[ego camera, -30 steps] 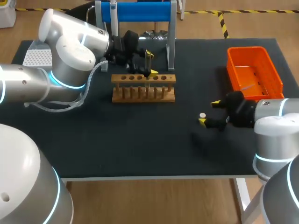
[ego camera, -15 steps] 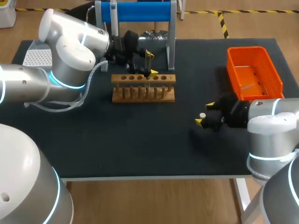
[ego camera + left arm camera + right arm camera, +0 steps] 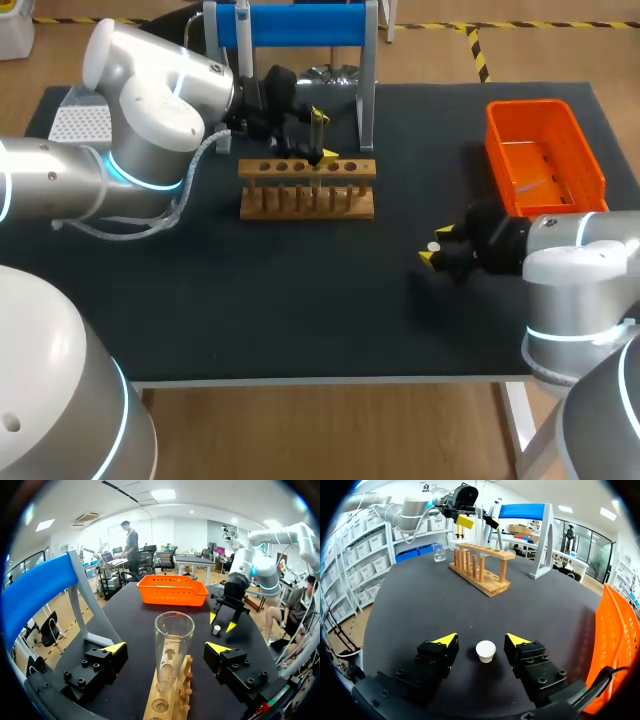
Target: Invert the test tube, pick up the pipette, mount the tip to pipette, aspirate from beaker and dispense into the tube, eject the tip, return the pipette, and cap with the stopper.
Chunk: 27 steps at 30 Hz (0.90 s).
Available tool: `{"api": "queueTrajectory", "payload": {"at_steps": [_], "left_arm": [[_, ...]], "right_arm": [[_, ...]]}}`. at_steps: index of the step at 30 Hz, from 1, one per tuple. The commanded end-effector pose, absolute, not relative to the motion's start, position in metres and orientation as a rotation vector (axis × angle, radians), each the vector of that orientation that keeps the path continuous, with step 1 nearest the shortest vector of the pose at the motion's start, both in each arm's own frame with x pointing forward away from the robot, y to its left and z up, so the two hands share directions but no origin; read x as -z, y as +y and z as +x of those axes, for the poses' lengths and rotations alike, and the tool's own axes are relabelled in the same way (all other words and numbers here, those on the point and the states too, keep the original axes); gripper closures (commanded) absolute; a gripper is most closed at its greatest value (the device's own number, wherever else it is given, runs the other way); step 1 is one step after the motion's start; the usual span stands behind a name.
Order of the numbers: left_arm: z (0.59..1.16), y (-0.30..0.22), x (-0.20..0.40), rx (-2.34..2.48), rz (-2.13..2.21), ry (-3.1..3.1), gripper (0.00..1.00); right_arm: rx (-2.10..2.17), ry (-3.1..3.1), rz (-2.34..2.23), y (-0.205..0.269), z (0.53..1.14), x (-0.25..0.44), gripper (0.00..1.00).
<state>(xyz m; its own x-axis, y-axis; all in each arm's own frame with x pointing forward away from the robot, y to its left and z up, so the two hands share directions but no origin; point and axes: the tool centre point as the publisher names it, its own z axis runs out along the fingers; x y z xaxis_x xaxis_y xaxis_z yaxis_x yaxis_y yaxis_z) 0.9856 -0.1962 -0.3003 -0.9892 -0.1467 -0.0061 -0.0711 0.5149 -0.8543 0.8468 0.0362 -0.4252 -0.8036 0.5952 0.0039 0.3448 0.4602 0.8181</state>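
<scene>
black bench (image 3: 300,310) carries everything. left arm (image 3: 130,130) comes in from the left side and reaches to the back middle. right arm (image 3: 580,270) comes in from the right front corner, low over the bench. blue stand (image 3: 300,25) at the back middle, orange basket (image 3: 545,155) at the back right, well apart from the rack. wooden rack (image 3: 307,188) sits just in front of the blue stand, row of holes on top. white tip box (image 3: 80,122) at the far left edge, partly hidden behind the left arm. small clear beaker (image 3: 439,553) sits beyond the far end of the rack in the right wrist view.

left end effector (image 3: 166,647) is over the rack, fingers wide apart, one on each side of the test tube (image 3: 172,650), gap on both sides, gripping nothing. test tube stands upright in a rack hole, mouth up, looks empty.

right end effector (image 3: 481,640) is low at the bench right of middle, in front of the orange basket, fingers spread, a gap to each side of the stopper (image 3: 485,651), so no grip. white stopper sits on the bench between the yellow tips, upright, wider end up.
</scene>
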Motion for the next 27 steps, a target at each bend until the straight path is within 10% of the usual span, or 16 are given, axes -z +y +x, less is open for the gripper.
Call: {"api": "queueTrajectory", "payload": {"at_steps": [1, 27], "left_arm": [[0.987, -0.1965, 0.3012, 1.502, -0.189, 2.666, 0.0], [0.987, -0.1965, 0.3012, 1.502, -0.189, 2.666, 0.0]], "right_arm": [[-1.259, 2.431, 0.813, 0.0367, 0.8477, 0.4263, 0.44], [-1.248, 2.437, 0.842, 0.0349, 0.8492, 0.4292, 0.56]]}}
